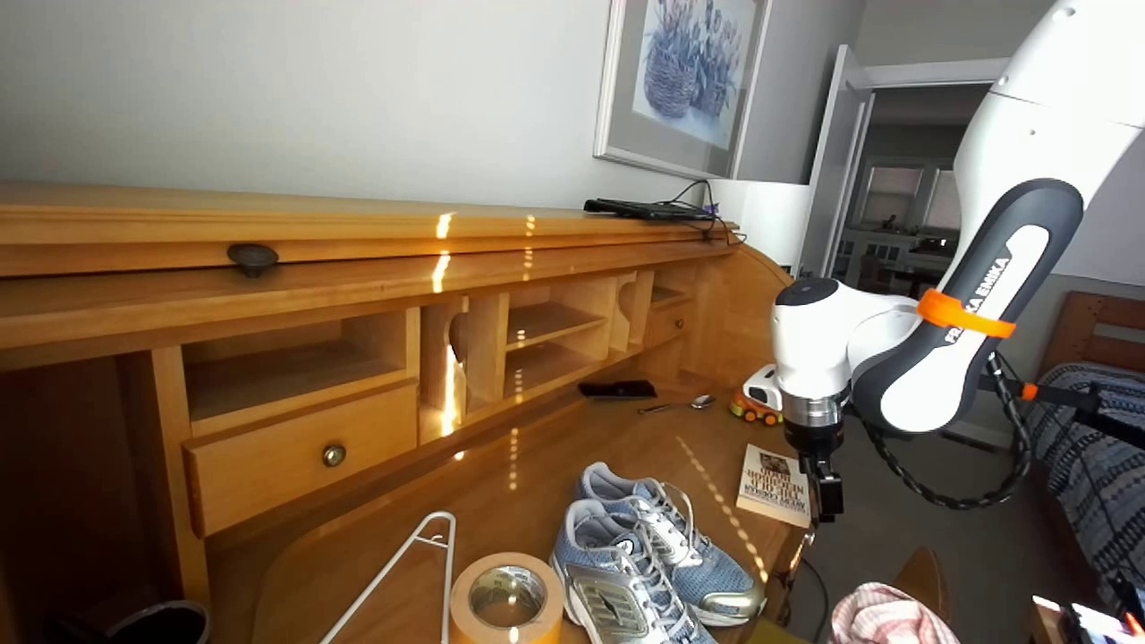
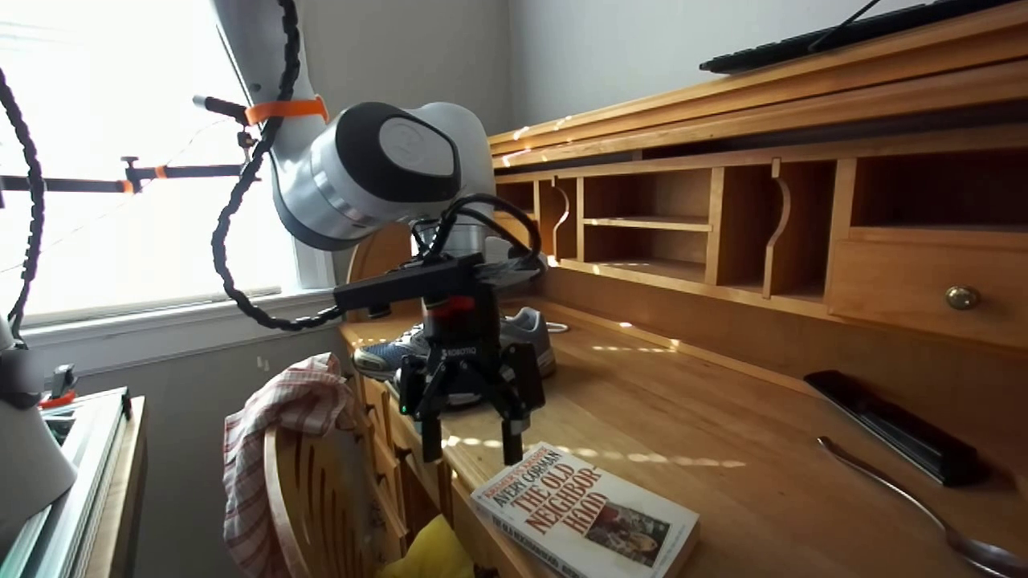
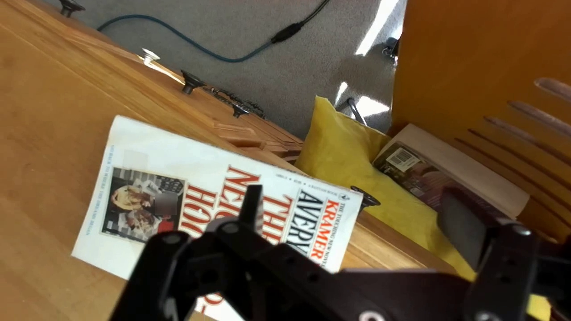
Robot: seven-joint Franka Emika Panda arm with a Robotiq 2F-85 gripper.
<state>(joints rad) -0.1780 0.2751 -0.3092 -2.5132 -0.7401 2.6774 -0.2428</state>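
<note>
See The Old Neighborhood paperback (image 2: 590, 514) lying flat at edge of roll-top desk (image 2: 666, 409). Have Robotiq gripper (image 2: 472, 459) by its far left end in an exterior view, with jaws spread wide, only air between; can't tell whether touching. Tag spoon (image 2: 964, 544) right, running shoes (image 2: 528, 333) far, wooden chair (image 2: 287, 498) left.

Book (image 3: 214, 191) (wrist view) partly behind hand (image 3: 352, 192)
</note>
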